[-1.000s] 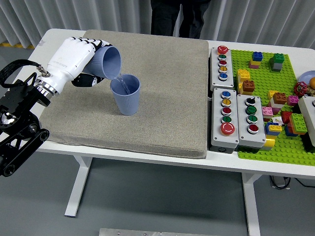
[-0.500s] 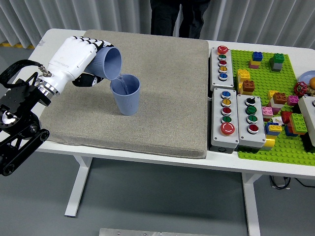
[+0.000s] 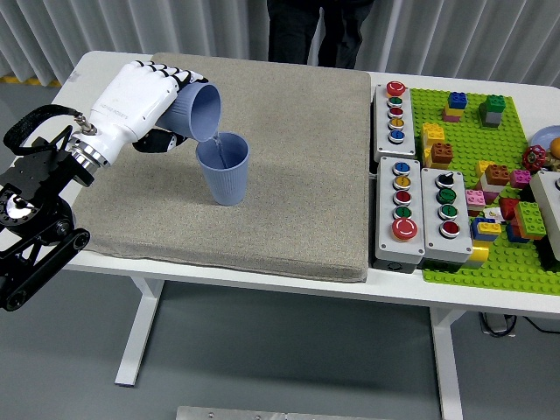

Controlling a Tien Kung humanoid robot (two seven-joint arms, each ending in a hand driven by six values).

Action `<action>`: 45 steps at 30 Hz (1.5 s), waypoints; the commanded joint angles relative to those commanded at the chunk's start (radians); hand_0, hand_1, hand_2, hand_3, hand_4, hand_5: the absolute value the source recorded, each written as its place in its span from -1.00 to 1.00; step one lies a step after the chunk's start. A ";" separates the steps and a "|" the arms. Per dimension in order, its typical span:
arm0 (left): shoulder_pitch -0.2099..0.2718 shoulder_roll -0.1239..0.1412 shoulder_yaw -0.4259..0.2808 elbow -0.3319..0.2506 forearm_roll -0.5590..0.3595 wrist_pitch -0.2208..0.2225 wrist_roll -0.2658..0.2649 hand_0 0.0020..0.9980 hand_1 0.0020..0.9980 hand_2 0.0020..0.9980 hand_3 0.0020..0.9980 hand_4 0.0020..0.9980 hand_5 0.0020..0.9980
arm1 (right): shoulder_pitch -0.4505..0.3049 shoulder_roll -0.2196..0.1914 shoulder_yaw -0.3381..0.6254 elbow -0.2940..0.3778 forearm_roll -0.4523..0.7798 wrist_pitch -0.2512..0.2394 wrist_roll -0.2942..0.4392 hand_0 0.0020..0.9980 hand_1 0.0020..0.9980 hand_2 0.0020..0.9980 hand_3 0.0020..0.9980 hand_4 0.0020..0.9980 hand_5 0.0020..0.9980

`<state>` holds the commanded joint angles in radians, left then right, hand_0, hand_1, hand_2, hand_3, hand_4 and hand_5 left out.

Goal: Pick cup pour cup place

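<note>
In the upper left of the frame, the left hand (image 3: 140, 98) is seen closed around a tilted blue cup (image 3: 196, 111), with the white fingers wrapped about its body. The held cup is tipped well over to the right, and its open mouth is turned down toward a second blue cup (image 3: 224, 169) just below and to the right of it. The lip of the tilted cup is held just over the rim of the upright one; whether the two touch cannot be told. The upright cup is set on a grey mat (image 3: 289, 175), left of the mat's centre. The mat is spread over the white table (image 3: 105, 66). To the right of the mat, three grey button boxes (image 3: 411, 188) are placed, and beyond them a green baseplate (image 3: 490, 262) strewn with coloured bricks is laid. At the top centre, a person in dark clothing (image 3: 315, 31) is partly seen behind the table.
</note>
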<state>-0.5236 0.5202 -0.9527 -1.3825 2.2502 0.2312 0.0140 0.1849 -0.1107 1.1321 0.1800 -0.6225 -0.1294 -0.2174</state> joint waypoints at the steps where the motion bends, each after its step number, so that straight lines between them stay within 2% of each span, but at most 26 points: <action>1: -0.003 0.002 0.006 0.003 -0.002 -0.001 0.000 0.05 0.07 0.10 0.09 0.37 -0.93 | 0.000 0.000 0.000 0.000 0.000 0.000 0.000 0.44 0.38 0.48 0.39 -0.37 -0.45; 11: -0.022 0.018 0.049 0.008 0.003 0.013 0.005 0.05 0.07 0.10 0.09 0.37 -0.93 | 0.001 0.000 -0.003 0.000 0.005 -0.001 -0.001 0.45 0.38 0.48 0.40 -0.36 -0.45; 24: -0.059 0.064 0.125 -0.010 0.019 0.014 0.025 0.05 0.08 0.10 0.09 0.36 -0.94 | -0.008 0.000 -0.002 0.000 -0.001 0.001 -0.001 0.45 0.38 0.48 0.40 -0.35 -0.44; 45: -0.072 0.066 0.135 -0.012 0.019 0.020 0.030 0.06 0.08 0.10 0.09 0.36 -0.96 | -0.008 0.002 -0.003 0.000 0.000 0.000 -0.001 0.45 0.38 0.48 0.40 -0.34 -0.41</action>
<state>-0.5956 0.5857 -0.8181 -1.3940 2.2689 0.2510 0.0444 0.1765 -0.1091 1.1295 0.1800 -0.6224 -0.1299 -0.2182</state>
